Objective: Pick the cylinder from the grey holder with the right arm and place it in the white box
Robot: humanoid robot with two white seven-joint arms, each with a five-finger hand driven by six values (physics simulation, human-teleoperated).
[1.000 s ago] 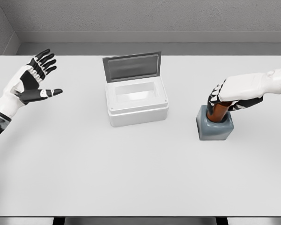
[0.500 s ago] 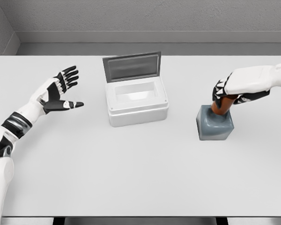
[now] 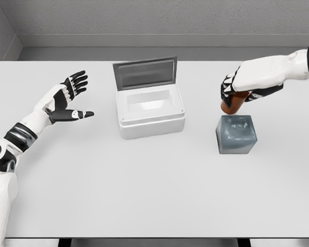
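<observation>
Your right hand (image 3: 247, 85) has its fingers wrapped around the brown cylinder (image 3: 230, 102), which hangs clear just above the grey holder (image 3: 237, 134) near the desk's (image 3: 144, 190) right edge. The white box (image 3: 150, 110) sits open toward the back centre, well apart. Carry it low and you risk clipping the box rim; a tilted grip could let it slip. Your left hand (image 3: 62, 100) hovers with fingers spread, holding nothing.

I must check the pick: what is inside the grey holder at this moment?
The grey holder looks empty; the right hand holds the cylinder above it. Its inner bottom is unclear.
</observation>
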